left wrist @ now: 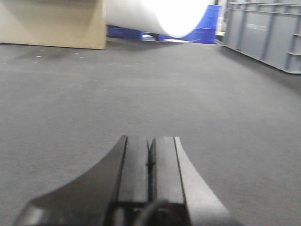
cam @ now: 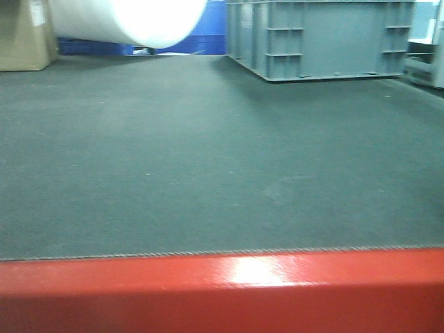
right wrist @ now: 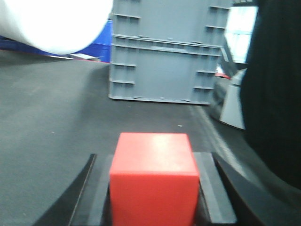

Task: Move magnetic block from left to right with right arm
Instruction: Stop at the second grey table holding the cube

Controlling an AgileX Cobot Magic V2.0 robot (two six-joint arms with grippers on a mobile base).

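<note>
The magnetic block (right wrist: 154, 176), a plain red cube, fills the lower middle of the right wrist view. It sits between the two dark fingers of my right gripper (right wrist: 154, 157), which press against its left and right faces. In the left wrist view my left gripper (left wrist: 150, 143) rests low over the grey mat with its fingers pressed together and nothing between them. Neither gripper nor the block shows in the front view.
A grey plastic crate (cam: 319, 38) stands at the back right of the dark mat (cam: 208, 159); it is also ahead of the right gripper (right wrist: 164, 56). A white roll (cam: 128, 21) and a cardboard box (cam: 24, 35) lie at the back left. A glossy red table edge (cam: 222, 288) runs along the front.
</note>
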